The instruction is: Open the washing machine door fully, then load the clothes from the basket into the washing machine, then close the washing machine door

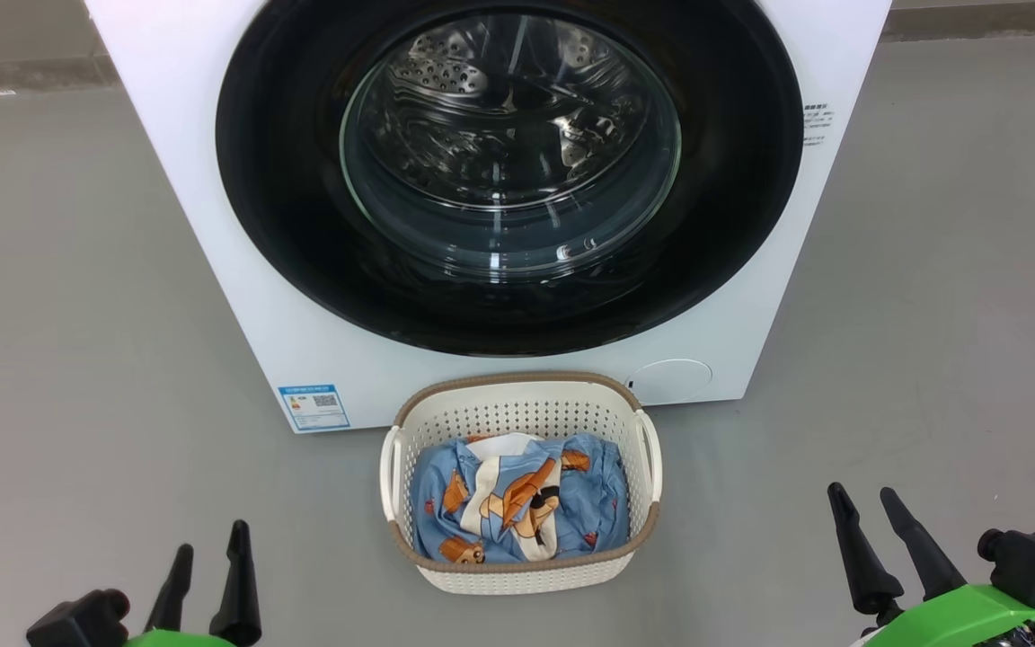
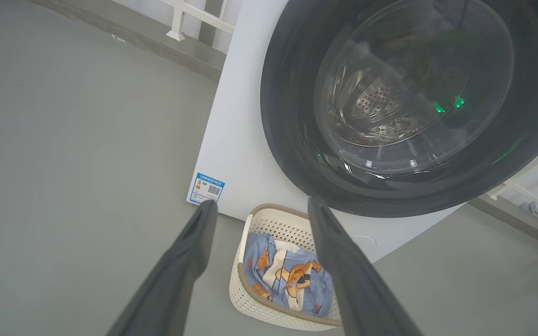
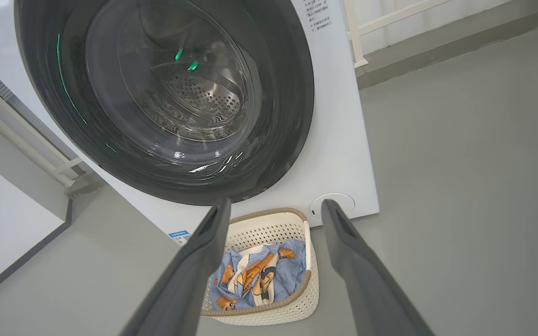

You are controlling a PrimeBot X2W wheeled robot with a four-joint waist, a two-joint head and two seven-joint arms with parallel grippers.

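Note:
The white washing machine (image 1: 212, 225) stands straight ahead with its black-rimmed glass door (image 1: 284, 225) shut flat against the front; the steel drum shows through the window. Right in front of it on the floor sits the cream basket (image 1: 522, 415), holding the blue bear-print clothes (image 1: 517, 508). My left gripper (image 1: 210, 548) hovers open at the lower left, well left of the basket. My right gripper (image 1: 863, 503) hovers open at the lower right, well right of it. Both wrist views look past spread fingers at the basket (image 2: 250, 298) (image 3: 306, 289), the clothes (image 2: 287, 275) (image 3: 255, 275) and the door (image 2: 287, 140) (image 3: 287, 116).
Grey floor (image 1: 77, 359) spreads on both sides of the machine. A blue label sticker (image 1: 314, 406) and a round hatch (image 1: 672, 380) sit low on the machine front. White railings (image 2: 194, 14) (image 3: 390, 23) stand behind the machine, and a white wall panel (image 3: 7, 224) beside it.

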